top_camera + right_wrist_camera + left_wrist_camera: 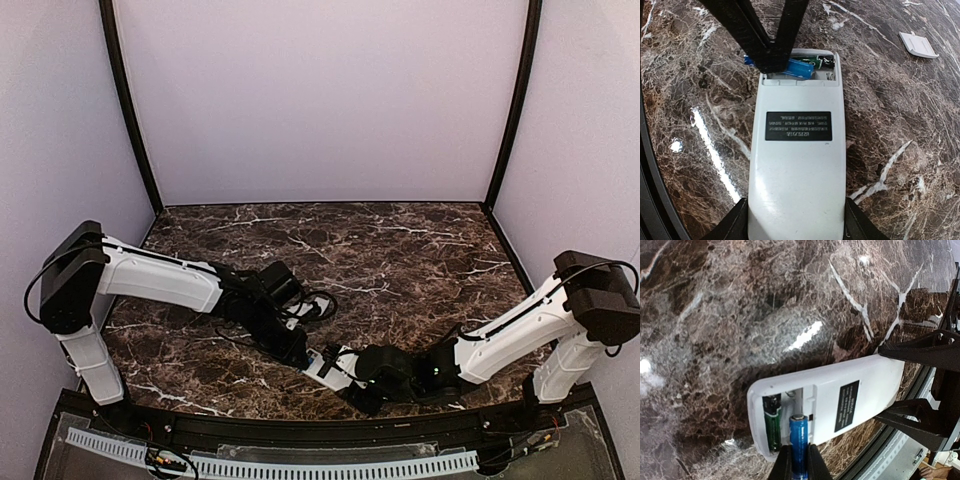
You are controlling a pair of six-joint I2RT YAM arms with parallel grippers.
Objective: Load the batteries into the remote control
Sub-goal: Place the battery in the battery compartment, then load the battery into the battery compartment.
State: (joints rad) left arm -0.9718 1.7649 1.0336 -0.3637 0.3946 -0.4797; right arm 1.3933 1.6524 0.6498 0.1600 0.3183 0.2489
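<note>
- You have the remote control (333, 363) low in the overhead frame, just left of centre, back side up on the dark marbled counter (400, 250), between the two arms' tips.
- Your right hand (796, 231) is clamped on the remote control. In the right wrist view its two fingers press the long sides at the bottom of the frame, at the end away from the battery bay.
- The battery bay (822, 75) is uncovered, at the top end of the remote in that view. A black label (798, 126) sits mid-body.
- The green battery (772, 427) lies seated in the bay's left slot in the left wrist view.
- Your left hand (799, 466) is pinched on the blue battery (799, 437), at the bottom centre of the left wrist view.
- The blue battery's lighter tip is over the free slot just beside the green one. Its held end sticks out past the remote's edge, so it is not seated. You cannot tell whether it touches the bay floor.
- A small white cover (918, 45) lies loose on the counter, upper right of the right wrist view, well apart from the remote.
</note>
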